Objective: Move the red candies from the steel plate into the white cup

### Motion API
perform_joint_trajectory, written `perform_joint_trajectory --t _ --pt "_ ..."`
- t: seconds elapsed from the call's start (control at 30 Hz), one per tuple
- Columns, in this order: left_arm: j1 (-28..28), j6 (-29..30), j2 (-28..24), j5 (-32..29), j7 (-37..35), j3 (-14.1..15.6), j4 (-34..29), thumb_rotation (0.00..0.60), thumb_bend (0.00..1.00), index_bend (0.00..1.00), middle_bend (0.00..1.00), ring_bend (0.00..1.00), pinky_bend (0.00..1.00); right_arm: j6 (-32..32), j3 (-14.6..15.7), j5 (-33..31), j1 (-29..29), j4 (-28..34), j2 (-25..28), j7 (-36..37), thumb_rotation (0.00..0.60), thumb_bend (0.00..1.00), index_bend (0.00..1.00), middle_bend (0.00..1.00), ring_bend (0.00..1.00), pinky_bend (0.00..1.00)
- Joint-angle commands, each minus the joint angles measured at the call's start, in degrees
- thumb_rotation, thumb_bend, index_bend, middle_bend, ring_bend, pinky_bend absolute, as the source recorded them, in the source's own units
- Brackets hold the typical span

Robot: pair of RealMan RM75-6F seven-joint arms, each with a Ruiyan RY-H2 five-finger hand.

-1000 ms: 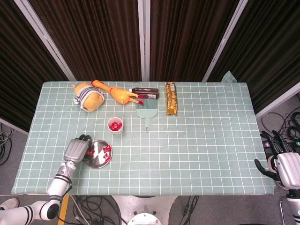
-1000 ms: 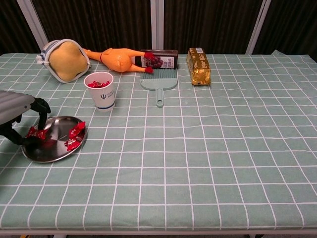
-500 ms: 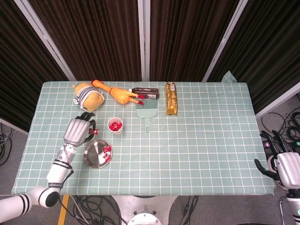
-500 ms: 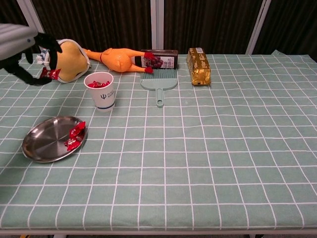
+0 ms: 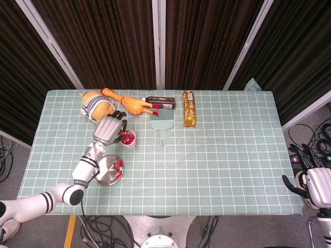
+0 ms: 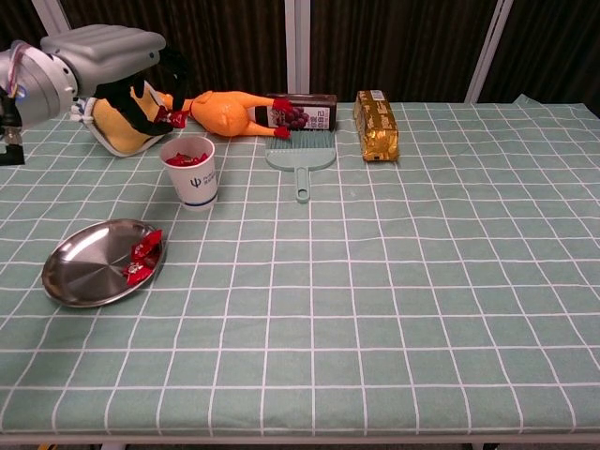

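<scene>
The left hand (image 6: 112,58) hung above the white cup (image 6: 189,172), fingers curled down, pinching one red candy (image 6: 174,117) in its dark fingertips (image 6: 150,105). From the head view the same hand (image 5: 109,129) covered the cup's left side, with the candy just over the rim. The cup (image 5: 128,138) stood upright on the green checked tablecloth (image 6: 394,281) and had red candies inside (image 6: 187,158). The steel plate (image 6: 80,272) lay just in front and to the left of the cup, apart from it. Two red candies (image 6: 141,258) sat at the plate's right edge; the rest of the plate was bare metal.

The right hand (image 5: 310,181) was off the table's right edge, fingers spread apart and holding nothing. It did not show in the chest view.

Along the far side of the table lay a yellow plush toy (image 6: 127,117), a rubber chicken (image 6: 220,111), a dark box with a grape picture (image 6: 305,111) and a gold-wrapped packet (image 6: 376,125). A pale green hand brush (image 6: 302,155) lay in front of the box, handle pointing toward the robot.
</scene>
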State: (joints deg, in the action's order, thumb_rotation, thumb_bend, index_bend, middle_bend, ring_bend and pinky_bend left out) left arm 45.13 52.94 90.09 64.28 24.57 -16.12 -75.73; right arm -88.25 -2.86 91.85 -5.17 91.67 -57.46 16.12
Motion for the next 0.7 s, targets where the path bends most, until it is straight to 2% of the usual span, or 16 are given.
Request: perform_joint_trajectory --t 0.03,0.23,0.5,0.7 --pt "1.0 -1.0 0.6 -1.3 0.7 0.0 0.5 0.6 0.33 0.6 0.33 0.22 0.44 0.1 0.0 -0.1 0.0 -0.1 0.0 0.1 0.6 0.27 0.0 0.18 0.0 0.18" --pt "3.0 -2.8 1.9 -4.9 2.6 0.1 1.9 0.6 0.32 0.57 0.33 0.22 0.44 0.1 0.0 -0.3 0.1 -0.6 -0.2 0.5 0.6 0.27 0.0 0.18 0.0 0.18" --pt "3.8 -3.1 1.9 -7.9 4.8 1.3 2.6 0.6 0.32 0.47 0.32 0.22 0.44 0.0 0.0 -0.6 0.3 -1.2 -0.3 1.2 0.6 0.27 0.0 0.19 0.0 0.18" --pt "1.9 1.7 -0.5 -6.2 3.2 1.6 -1.6 0.6 0.32 0.42 0.31 0.22 0.44 -0.2 -0.2 -0.4 0.2 -1.4 -0.4 1.4 0.6 0.27 0.0 0.18 0.0 0.18"
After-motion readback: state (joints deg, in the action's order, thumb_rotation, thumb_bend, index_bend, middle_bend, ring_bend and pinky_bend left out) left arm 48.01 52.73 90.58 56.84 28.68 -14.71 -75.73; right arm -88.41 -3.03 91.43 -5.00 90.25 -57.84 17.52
